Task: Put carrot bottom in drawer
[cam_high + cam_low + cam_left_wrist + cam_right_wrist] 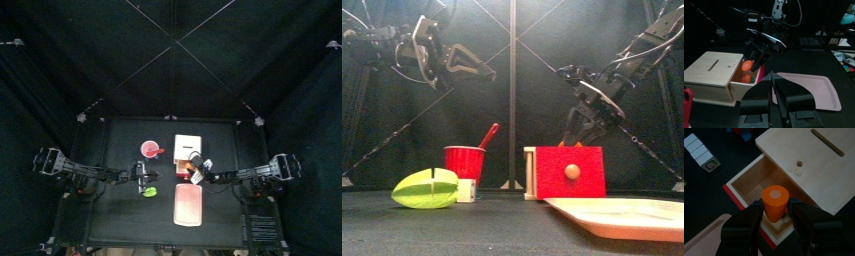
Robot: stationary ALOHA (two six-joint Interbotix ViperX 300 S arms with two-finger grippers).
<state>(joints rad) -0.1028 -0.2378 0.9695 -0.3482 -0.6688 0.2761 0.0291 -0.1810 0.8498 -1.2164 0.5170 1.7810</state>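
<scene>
– On the table's left side, what is your near arm doing?

– Resting. I hold the left pincer high above that side, its jaws pressed together on nothing. Below it lie a green lump and, just beyond that, a red cup with a stick in it. Neither is part of this job.

– And in the middle?

– The cream box, its red-fronted drawer standing open. My right pincer hangs at that opening, pinching the carrot upright between its jaws. The orange piece sits clear of the table, right over the box's open drawer.

– So where is the drawer?

– Pulled partly out of the box. The pink tray lies flat on the table, in front of the box and to its right, and I see nothing in it.

– Which step are you on?

– As I read it, the carry: the piece is gripped but not delivered. Next I'd lower it into the drawer and let go.

– Any tight spots?

– The box's top edge and drawer walls stand close to my jaws, so I'd keep clear of them while lowering. The tray has a low rim and open room above it.
</scene>
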